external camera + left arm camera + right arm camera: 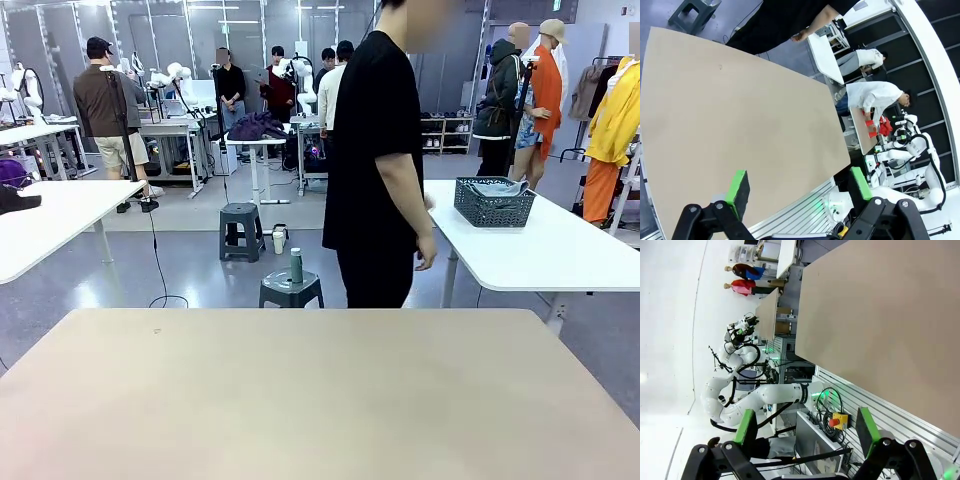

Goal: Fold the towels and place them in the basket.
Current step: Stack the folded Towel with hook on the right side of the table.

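Towels lie in the basket [494,203]: a pale blue-grey towel [497,188] shows over its rim, though how it is folded cannot be told from this far off. That dark grey lattice basket stands on a white table [560,250] beyond the robot's own beige tabletop [310,390], off to the right of the front view. A person in a black shirt [378,160] stands between the two, at the far edge of the beige tabletop, one hand [427,250] hanging just beside the white table's near corner. In the left wrist view the left tool [799,186] hangs above the near edge of the beige tabletop, its green-padded fingers [738,186] spread wide with nothing between them and touching nothing. In the right wrist view the right tool [805,427] is likewise spread wide and grasps nothing; it hangs off the tabletop's side, above a metal frame carrying a red emergency-stop button [835,421], with the robot's other white arm [765,396] beyond it.
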{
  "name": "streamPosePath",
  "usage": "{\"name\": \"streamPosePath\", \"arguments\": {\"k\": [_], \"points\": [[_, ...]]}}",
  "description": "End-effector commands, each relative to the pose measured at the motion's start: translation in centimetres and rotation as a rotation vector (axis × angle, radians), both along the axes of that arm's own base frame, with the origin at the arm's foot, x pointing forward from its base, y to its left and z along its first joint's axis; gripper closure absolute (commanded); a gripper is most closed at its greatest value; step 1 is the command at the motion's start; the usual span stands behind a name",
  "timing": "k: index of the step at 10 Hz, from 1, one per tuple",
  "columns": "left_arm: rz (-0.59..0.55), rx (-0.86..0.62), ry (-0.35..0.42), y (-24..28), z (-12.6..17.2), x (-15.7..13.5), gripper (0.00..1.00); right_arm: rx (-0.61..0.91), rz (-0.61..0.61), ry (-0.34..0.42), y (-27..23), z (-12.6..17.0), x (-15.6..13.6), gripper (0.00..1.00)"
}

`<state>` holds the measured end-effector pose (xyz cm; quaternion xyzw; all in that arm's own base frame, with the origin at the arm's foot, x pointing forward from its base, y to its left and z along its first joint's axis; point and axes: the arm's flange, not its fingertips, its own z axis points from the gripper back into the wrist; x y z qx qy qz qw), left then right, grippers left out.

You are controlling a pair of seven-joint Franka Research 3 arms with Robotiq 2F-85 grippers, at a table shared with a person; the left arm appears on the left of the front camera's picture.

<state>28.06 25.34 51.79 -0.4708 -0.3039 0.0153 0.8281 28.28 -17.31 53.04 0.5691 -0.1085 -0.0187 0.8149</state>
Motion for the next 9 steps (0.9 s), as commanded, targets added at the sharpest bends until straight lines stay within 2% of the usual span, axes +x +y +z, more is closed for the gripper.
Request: {"name": "streamPosePath", "arguments": {"k": [1, 9], "points": [[-0.013, -0.013, -0.029, -0.15, -0.14, -0.05, 0.00, 0.000, 0.006, -0.009, -0.12, 0.13, 0.01, 0.00], [-0.013, -0.013, -0.029, -0.15, -0.14, -0.05, 0.00, 0.000, 0.006, -0.009, -0.12, 0.13, 0.01, 0.00]]}}
